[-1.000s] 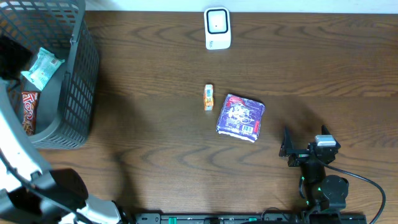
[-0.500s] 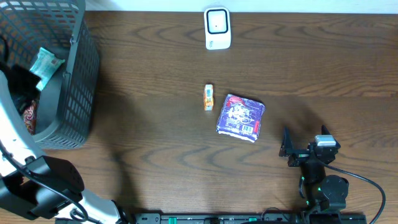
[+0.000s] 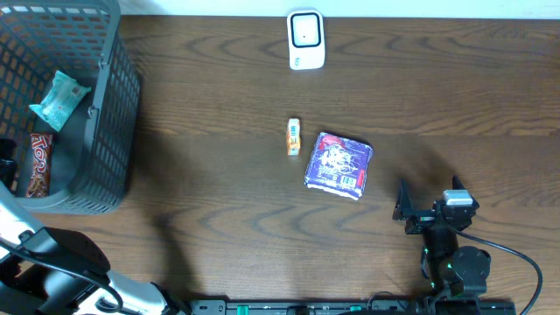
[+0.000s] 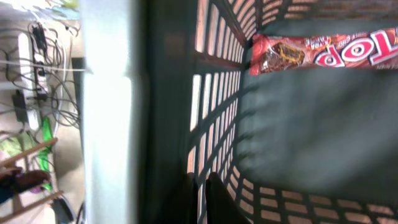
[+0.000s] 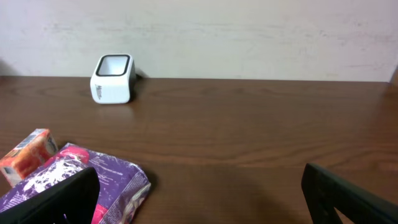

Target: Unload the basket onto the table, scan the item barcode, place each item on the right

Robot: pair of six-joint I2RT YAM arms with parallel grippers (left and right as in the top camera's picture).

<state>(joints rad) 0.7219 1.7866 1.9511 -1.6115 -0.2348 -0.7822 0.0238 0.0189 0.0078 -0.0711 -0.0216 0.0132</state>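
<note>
The white barcode scanner (image 3: 305,39) stands at the table's far edge, also seen in the right wrist view (image 5: 113,78). A purple packet (image 3: 339,164) and a small orange box (image 3: 293,136) lie mid-table. Inside the grey basket (image 3: 109,105) lie a red candy bar (image 3: 39,162) and a teal packet (image 3: 59,96). My left gripper (image 4: 204,200) is shut up at rim height by the basket's mesh wall, with the candy bar (image 4: 323,53) well clear of it; whether it pinches the wall I cannot tell. My right gripper (image 5: 202,199) stands open near the table's front, right of the purple packet (image 5: 93,180), holding nothing.
The left arm's white and black links (image 3: 52,262) reach up from the bottom left corner toward the basket. A pale wall (image 5: 249,31) runs behind the table. Bare wood lies between the scanner and the right gripper.
The left gripper has shut, and the left arm has drawn back from above the basket toward its left side, uncovering the candy bar. The right arm and the table items have not moved.
</note>
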